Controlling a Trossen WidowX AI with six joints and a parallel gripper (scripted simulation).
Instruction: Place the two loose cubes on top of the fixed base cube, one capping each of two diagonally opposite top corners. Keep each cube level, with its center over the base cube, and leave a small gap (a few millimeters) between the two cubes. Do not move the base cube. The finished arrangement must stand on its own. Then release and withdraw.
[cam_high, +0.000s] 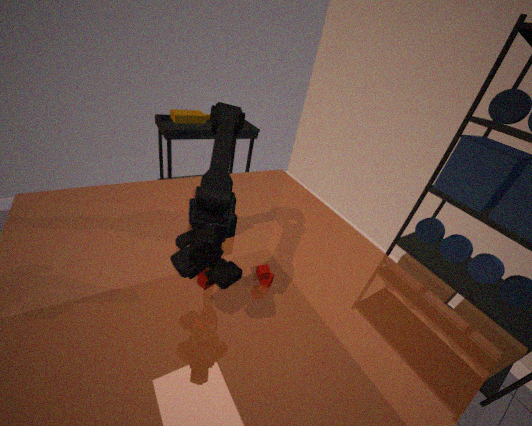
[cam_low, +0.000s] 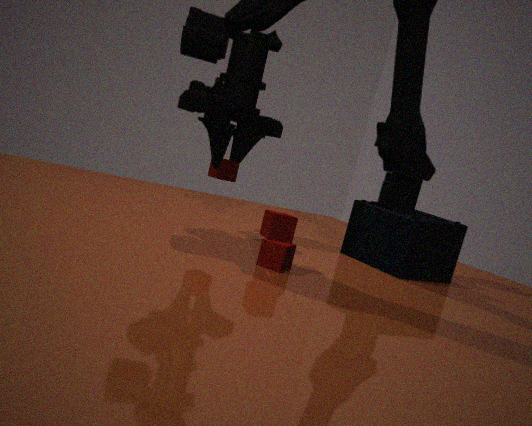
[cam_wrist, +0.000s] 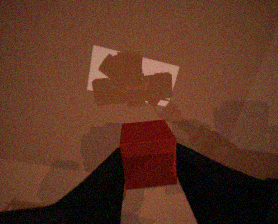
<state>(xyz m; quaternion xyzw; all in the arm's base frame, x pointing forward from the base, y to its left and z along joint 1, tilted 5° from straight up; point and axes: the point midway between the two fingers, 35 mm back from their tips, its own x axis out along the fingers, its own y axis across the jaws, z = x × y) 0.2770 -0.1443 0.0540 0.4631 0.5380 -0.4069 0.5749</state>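
Base cube: a small, plain red block (cam_high: 267, 281) (cam_low: 274, 256) is sitting flat on the table, its edges looking crisp and its faces darkening away from the light.
Stacked cube: a matching red cube (cam_high: 262, 270) (cam_low: 279, 226) is resting on top of the base cube, looking level and lying slightly off-centre, partly overhanging.
Held cube: another smooth-faced red cube (cam_high: 203, 279) (cam_low: 223, 170) (cam_wrist: 149, 160) is hanging in the air, higher than the base cube and off to one side, well clear of the stack; it is tilting a little in the exterior view.
Gripper: the black gripper (cam_high: 207, 276) (cam_low: 227, 164) (cam_wrist: 147, 150) is standing partly open, its tapering fingers closing on opposite sides of the held cube.
Table: the orange-brown top (cam_high: 100, 350) (cam_low: 75, 225) (cam_wrist: 40, 50) is shining beneath the base cube, mirroring arm and cubes in blurred amber shapes.
Arm base: a dark, angular block (cam_low: 405, 245) is standing apart from the base cube, carrying the arm.
Pale patch: a bright, straight-edged patch (cam_high: 197, 400) (cam_wrist: 100, 54) is showing on the table, well apart from the base cube.
Rack: a black-framed rack (cam_high: 430, 187) is standing far beyond the base cube, holding rounded blue objects.
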